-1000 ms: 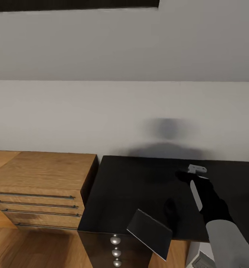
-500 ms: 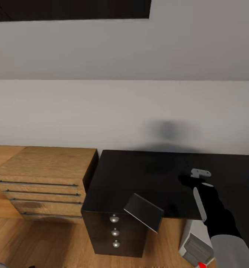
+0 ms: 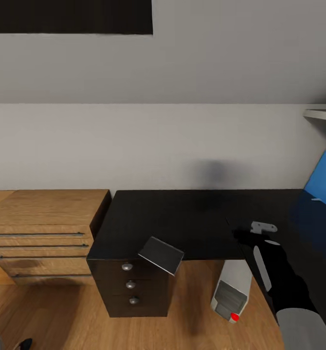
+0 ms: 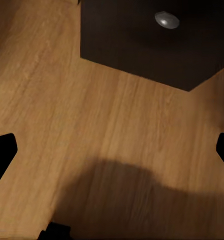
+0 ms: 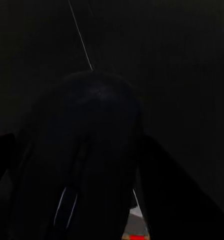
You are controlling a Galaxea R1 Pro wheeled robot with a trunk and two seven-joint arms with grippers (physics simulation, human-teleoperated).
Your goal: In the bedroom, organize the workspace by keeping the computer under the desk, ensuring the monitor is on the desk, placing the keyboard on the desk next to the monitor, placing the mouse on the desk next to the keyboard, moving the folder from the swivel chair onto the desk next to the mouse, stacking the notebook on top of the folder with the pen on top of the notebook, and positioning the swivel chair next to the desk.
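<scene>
**Robot facing the left end of a black desk, right arm stretched over it**

From the head view, the desk runs along a pale grey wall. Its tabletop is black and glossy. At the far right corner rises its bright blue back panel. A thin white stick, probably the pen, lies on the tabletop just in front of that panel; it is too small to be sure.

The computer, a pale boxy tower, stands on the wooden floor beneath the tabletop's front edge, right of the middle. A black drawer unit with three round silver knobs supports the tabletop's left end. A light wooden drawer chest stands beside the left edge.

A flat grey rectangular slab hangs tilted over the front edge, above the drawer unit. I cannot tell what it is.

The right gripper reaches over the tabletop near its front edge, on a black forearm with a grey sleeve. The right wrist view is nearly black, with a dark rounded shape between the jaws; whether they grip it cannot be told.

In the left wrist view, the left gripper points down at the floor near the drawer unit's corner, its jaws spread wide with nothing between them.
</scene>
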